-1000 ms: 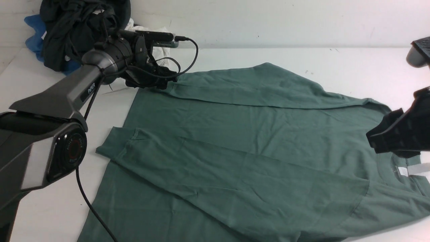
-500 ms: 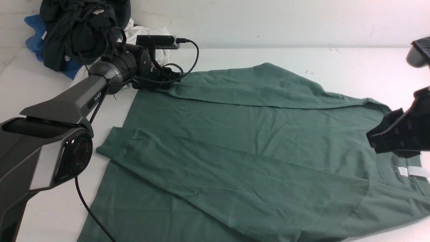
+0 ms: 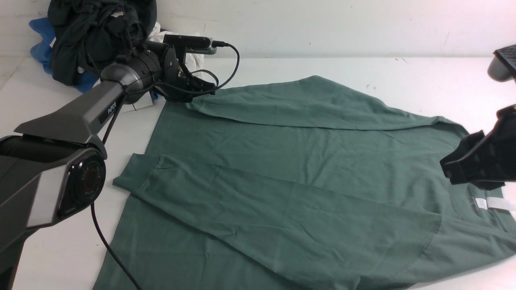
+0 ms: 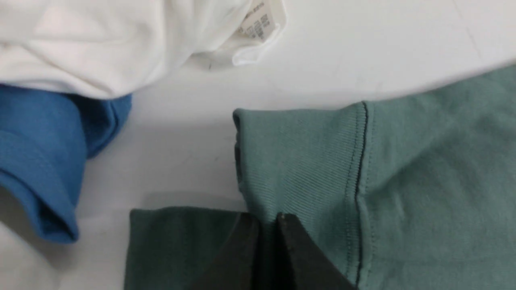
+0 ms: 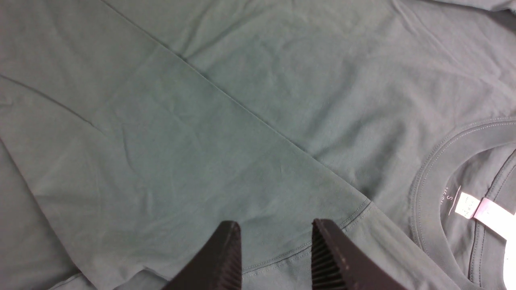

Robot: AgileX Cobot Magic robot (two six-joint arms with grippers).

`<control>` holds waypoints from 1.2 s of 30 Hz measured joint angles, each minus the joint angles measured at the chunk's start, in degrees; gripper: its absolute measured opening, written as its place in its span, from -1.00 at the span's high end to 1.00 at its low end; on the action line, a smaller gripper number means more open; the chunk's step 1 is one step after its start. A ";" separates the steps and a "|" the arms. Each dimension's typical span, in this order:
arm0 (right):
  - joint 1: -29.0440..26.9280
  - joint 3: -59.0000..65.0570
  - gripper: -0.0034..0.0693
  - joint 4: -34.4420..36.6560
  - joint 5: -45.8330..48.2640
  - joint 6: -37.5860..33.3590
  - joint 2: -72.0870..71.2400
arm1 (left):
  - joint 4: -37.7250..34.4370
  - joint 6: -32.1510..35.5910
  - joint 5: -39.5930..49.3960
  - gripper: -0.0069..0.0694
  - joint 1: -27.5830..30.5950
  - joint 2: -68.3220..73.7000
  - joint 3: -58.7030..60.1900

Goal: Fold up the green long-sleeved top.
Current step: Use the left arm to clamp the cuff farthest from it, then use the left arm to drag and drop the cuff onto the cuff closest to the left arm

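Sleeve cuff caught: the left gripper, gaping wide beside the far sleeve a second ago, now has its jaws pinched together on the ribbed cuff of the green long-sleeved top. The sleeve end has already slid a little toward the robot's left with it. That looks like the start of a sleeve fold, so the cuff can probably be carried inward over the body.

The top lies spread across the middle of the white table, collar toward the robot's right and hem toward its left, with the near sleeve laid diagonally over the body. The right gripper has not stirred over that second. It hangs above the cloth just beside the collar with its jaws parted and nothing between them.

At the far left corner a black garment is heaped against the wall, with a white garment and a blue garment lying near the gripped cuff but apart from it.

Writing is scarce — "PiPER" runs along the left arm. What looks like a printed "S" sits inside the collar next to the white neck label, whose text is too small to read. The care tag on the white garment is also illegible.
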 joint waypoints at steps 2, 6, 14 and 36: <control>0.00 0.00 0.24 0.00 0.00 0.00 0.00 | 0.00 0.51 1.15 0.76 0.00 -0.93 0.00; 0.00 0.00 0.24 0.00 0.00 0.00 0.00 | 0.00 1.22 5.59 0.76 0.00 -3.08 0.00; 0.00 0.00 0.24 -0.05 0.69 -0.17 -0.06 | -0.05 5.33 25.73 0.76 -0.68 -11.12 0.00; 0.54 -0.08 0.24 -0.38 5.54 -0.63 -13.39 | -5.67 5.73 16.79 0.76 -0.94 -47.62 58.14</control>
